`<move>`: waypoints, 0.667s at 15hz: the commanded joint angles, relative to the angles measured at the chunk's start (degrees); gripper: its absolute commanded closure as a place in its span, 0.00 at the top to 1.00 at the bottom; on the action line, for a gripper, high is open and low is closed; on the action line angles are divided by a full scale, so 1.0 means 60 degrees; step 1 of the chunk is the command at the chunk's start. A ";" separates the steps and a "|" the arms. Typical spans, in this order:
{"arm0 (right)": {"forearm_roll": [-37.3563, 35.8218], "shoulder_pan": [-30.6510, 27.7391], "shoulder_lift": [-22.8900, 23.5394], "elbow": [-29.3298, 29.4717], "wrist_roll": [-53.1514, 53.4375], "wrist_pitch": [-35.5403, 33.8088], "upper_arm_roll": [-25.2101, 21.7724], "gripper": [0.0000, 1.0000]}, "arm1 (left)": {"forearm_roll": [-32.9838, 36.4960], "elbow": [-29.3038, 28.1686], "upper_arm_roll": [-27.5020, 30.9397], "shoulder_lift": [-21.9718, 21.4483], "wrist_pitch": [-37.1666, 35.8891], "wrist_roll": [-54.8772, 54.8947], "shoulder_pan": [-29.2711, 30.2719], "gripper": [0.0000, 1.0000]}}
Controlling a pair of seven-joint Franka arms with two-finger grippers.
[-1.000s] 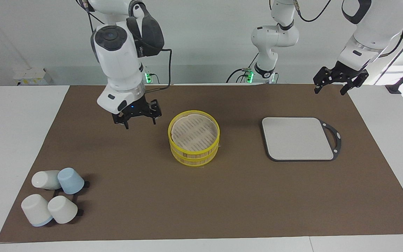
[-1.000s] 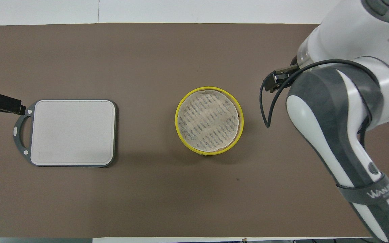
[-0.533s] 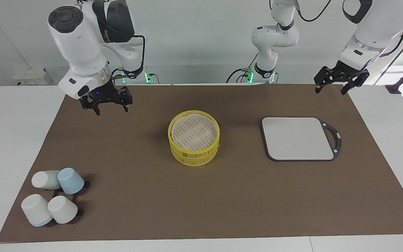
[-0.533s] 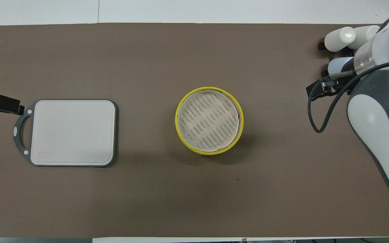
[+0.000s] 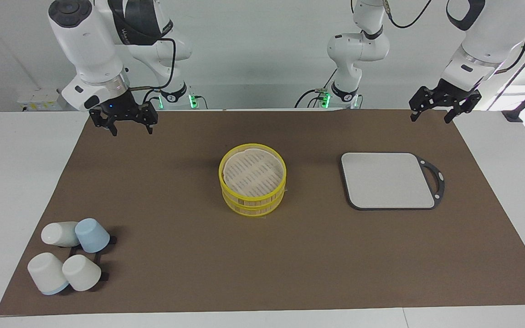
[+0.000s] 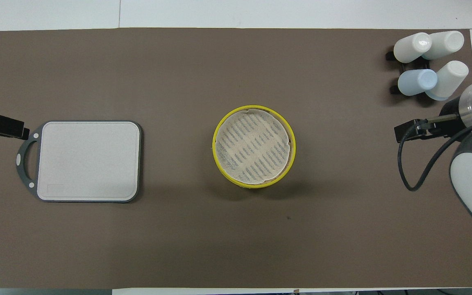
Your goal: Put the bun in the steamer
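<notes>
The steamer point(image 5: 253, 180) stands in the middle of the brown mat point(image 5: 290, 255) that covers the worktop point(image 5: 16, 150), its yellow-rimmed slatted lid closed on top of two stacked yellow-rimmed tiers. The bun does not show in either view, so where it lies cannot be told.

The right pincer point(image 5: 123, 123) hangs in the air over the mat at the right arm's end of the worktop, about midway along that end. Its two fingers point down and stand apart, with nothing between them. In the overhead view the black wrist part, a looping cable and part of the white and grey body of that arm show, at the edge of the picture near the cups.

The left pincer point(image 5: 442, 109) hangs over the mat at the left arm's end, also about midway along that end. Its fingers are spread wide and hold nothing. In the overhead view its tip shows just beside the handle of the grey board point(image 5: 388, 180).

That grey square board with a black rim and a loop handle lies flat between the steamer and the left arm's end of the worktop, well apart from the steamer.

Four cups point(image 5: 69, 255), three white and one pale blue, sit upside down or tilted on a small black rack at the right arm's end, farther from the robots than the steamer.
</notes>
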 commanded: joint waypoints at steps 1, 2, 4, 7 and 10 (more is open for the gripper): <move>0.0104 -0.0457 0.0102 0.0298 -0.0121 0.0110 0.0112 1.00 | -0.0046 -0.0022 0.0060 -0.0109 -0.0067 0.0136 -0.0052 1.00; 0.0104 -0.0546 0.0160 0.0401 -0.0121 0.0109 0.0112 1.00 | -0.0046 -0.0022 0.0060 -0.0109 -0.0038 0.0136 -0.0053 1.00; 0.0104 -0.0693 0.0205 0.0490 -0.0121 0.0124 0.0112 1.00 | -0.0046 -0.0022 0.0060 -0.0109 -0.0009 0.0121 -0.0096 1.00; 0.0293 -0.0664 0.0205 0.0461 0.0039 0.0109 0.0127 1.00 | -0.0046 -0.0022 0.0060 -0.0109 -0.0009 0.0165 -0.0111 1.00; 0.0485 -0.0678 0.0205 0.0446 0.0143 0.0109 0.0112 1.00 | -0.0046 -0.0095 0.0060 -0.0138 -0.0009 0.0209 -0.0038 1.00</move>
